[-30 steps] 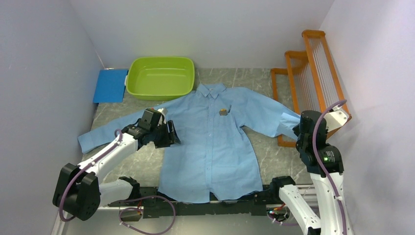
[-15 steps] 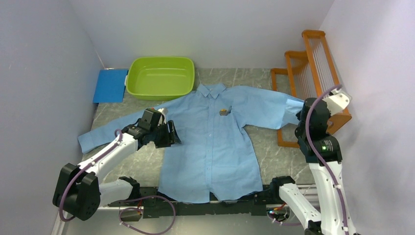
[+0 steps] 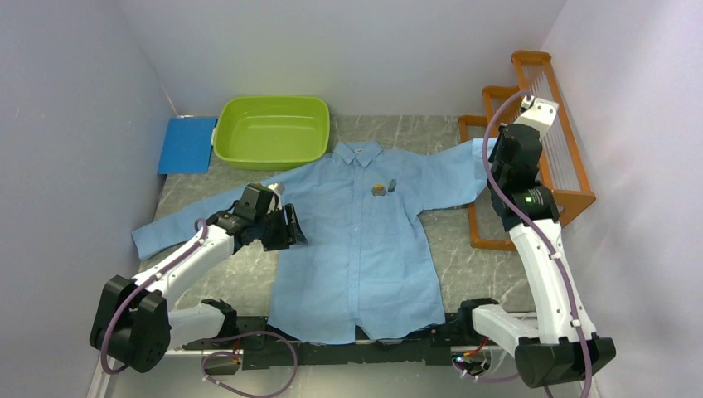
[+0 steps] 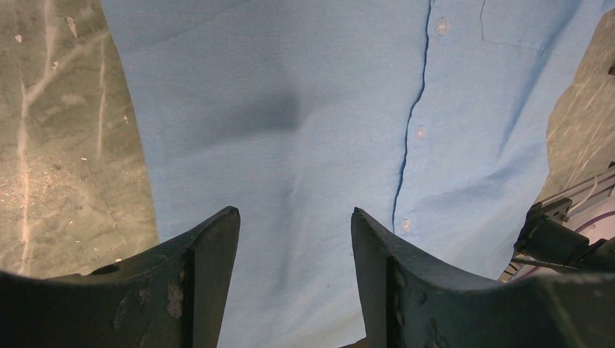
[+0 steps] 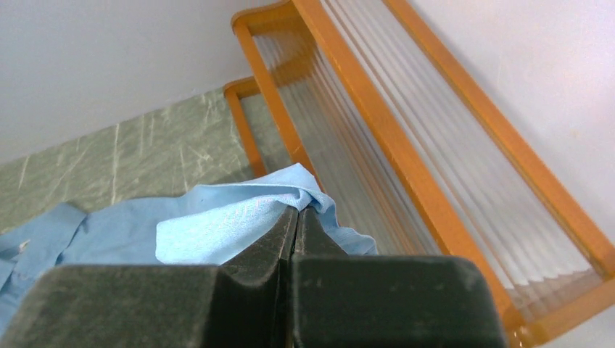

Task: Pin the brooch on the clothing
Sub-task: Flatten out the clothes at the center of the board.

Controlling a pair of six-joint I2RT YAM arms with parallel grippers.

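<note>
The light blue shirt (image 3: 356, 240) lies spread on the table, front up. A small brooch (image 3: 379, 190) sits on its chest pocket. My left gripper (image 3: 290, 228) is open and empty just above the shirt's right side (image 4: 290, 145), its jaws apart. My right gripper (image 3: 496, 148) is shut on the shirt's left sleeve cuff (image 5: 246, 217) and holds it lifted beside the orange rack (image 3: 539, 124).
A green tub (image 3: 272, 131) stands at the back left, with a blue flat pad (image 3: 187, 144) beside it. The orange stepped rack (image 5: 406, 145) fills the back right, close to my right gripper. Grey walls close in both sides.
My right gripper has lifted the sleeve cuff up and toward the back, next to the rack. The sleeve now drapes upward. The left arm has not moved.
</note>
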